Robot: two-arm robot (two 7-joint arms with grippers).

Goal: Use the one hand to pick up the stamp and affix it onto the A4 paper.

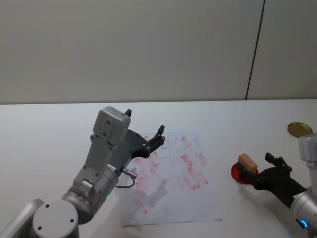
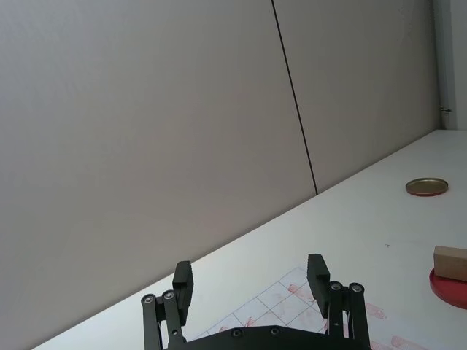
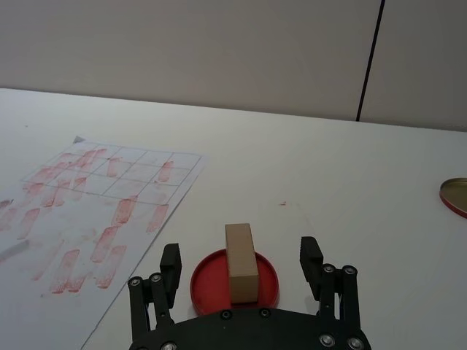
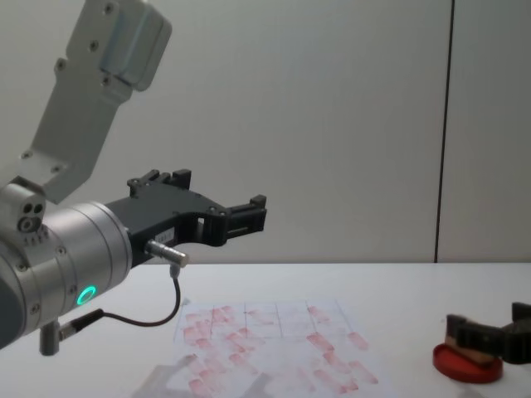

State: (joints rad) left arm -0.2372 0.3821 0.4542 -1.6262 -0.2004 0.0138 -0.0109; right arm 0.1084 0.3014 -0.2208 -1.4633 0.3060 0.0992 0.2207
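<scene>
**Two open hands, the stamp not yet gripped**

Right hand (image 3: 241,251) sits low at the right of the counter (image 3: 328,175). Its fingers are spread wide on either side of the stamp (image 3: 241,271) with gaps showing, and it holds nothing. That straddle looks like the set-up for a pinch across the block's narrow width.

The stamp lies on the red ink pad (image 3: 211,281), presumably face down to take ink. Its long axis runs in line with the hand's reach, from near-right toward far-left, so its long flanks face the fingers.

Left of the pad and apart from it, the A4 paper (image 3: 95,197) lies flat, crowded with red prints. Left hand (image 2: 250,270) hangs raised over the paper's far-left part, open and empty. A gold-coloured disc (image 3: 456,195) rests at the far right.
</scene>
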